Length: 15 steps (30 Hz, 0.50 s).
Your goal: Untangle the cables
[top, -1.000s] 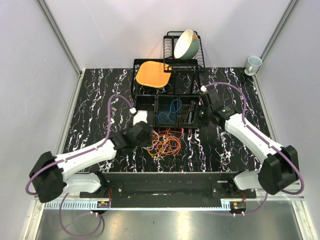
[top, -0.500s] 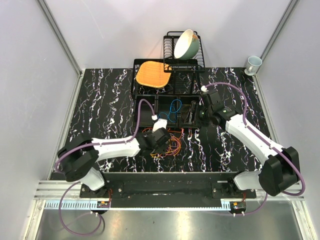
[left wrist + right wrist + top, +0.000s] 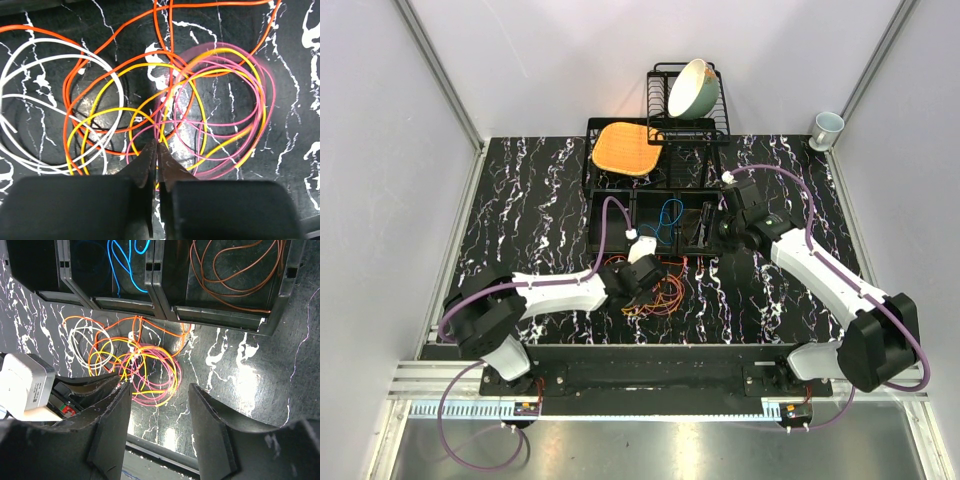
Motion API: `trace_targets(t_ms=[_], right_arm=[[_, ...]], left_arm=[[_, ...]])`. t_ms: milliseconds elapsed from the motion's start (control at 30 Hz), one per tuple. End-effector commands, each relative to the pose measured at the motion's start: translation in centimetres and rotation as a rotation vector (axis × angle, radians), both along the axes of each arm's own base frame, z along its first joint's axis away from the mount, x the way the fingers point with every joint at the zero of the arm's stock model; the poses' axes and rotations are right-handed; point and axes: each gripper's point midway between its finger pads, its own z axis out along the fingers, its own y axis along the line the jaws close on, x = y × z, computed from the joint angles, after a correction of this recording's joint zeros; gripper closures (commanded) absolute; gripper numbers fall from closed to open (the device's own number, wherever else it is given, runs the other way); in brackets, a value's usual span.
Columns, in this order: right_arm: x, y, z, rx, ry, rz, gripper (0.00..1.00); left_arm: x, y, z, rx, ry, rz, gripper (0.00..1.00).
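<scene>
The cables (image 3: 660, 296) lie in a tangled pile of orange, yellow, pink and white loops on the black marbled table, in front of a black tray (image 3: 603, 236). In the left wrist view the pink loops (image 3: 235, 125) overlap yellow (image 3: 100, 112) and orange ones, and white loops (image 3: 30, 75) lie at the left. My left gripper (image 3: 156, 145) is down on the pile (image 3: 646, 283), shut, its tips pinching crossing pink and yellow strands. My right gripper (image 3: 160, 388) hangs open and empty above the tray's right end (image 3: 716, 232).
The tray's middle compartment holds a blue cable (image 3: 125, 265) and its right one a brown cable (image 3: 240, 265). Behind stand a dish rack (image 3: 712, 118) with a bowl (image 3: 690, 88), an orange plate (image 3: 623, 147), and a cup (image 3: 826, 128) at back right. The table's front edge (image 3: 165, 455) is close.
My left arm swung right from beside the pile onto it, and its gripper closed on the strands. The right arm has hardly moved.
</scene>
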Motion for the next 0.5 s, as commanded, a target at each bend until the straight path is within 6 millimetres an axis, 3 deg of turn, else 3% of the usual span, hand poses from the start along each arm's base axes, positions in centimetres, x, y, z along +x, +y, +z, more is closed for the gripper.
trace_targets(t_ms=[0,67,167,267,300,333,367,400,433,467], right_arm=[[0.8,0.7,0.9,0.013,-0.046,0.016,0.45],[0.9,0.7,1.1,0.014,-0.051,0.017,0.46],[1.0,0.6,1.6,0.016,-0.06,0.015,0.46],[1.2,-0.2,2.5,0.003,-0.102,-0.025,0.51],[1.1,-0.6,3.8,0.022,-0.139,-0.059,0.51],[1.6,-1.1,4.7,0.027,-0.186,-0.094,0.5],[1.3,-1.2,5.0,0.043,-0.2,-0.103,0.48],[1.3,-1.9,6.3,0.049,-0.25,-0.131,0.47],[1.4,-2.1,6.8,0.056,-0.275,-0.147,0.45],[1.3,-2.2,7.1,0.062,-0.287,-0.15,0.43]], left_arm=[[1.2,-0.7,1.1,0.006,-0.043,0.03,1.0],[1.2,-0.7,1.3,0.006,-0.045,0.028,1.0],[1.4,-0.4,3.8,-0.006,-0.079,0.024,1.0],[2.0,-0.7,11.3,-0.092,-0.159,0.014,1.0],[1.8,-0.3,15.3,-0.161,-0.208,0.011,1.0],[1.8,0.1,17.6,-0.184,-0.24,-0.001,1.0],[1.5,0.6,20.9,-0.231,-0.278,-0.004,1.0],[1.4,1.3,23.0,-0.251,-0.319,-0.017,1.0],[0.9,2.9,26.2,-0.311,-0.384,0.001,1.0],[0.8,3.8,27.6,-0.33,-0.417,0.011,1.0]])
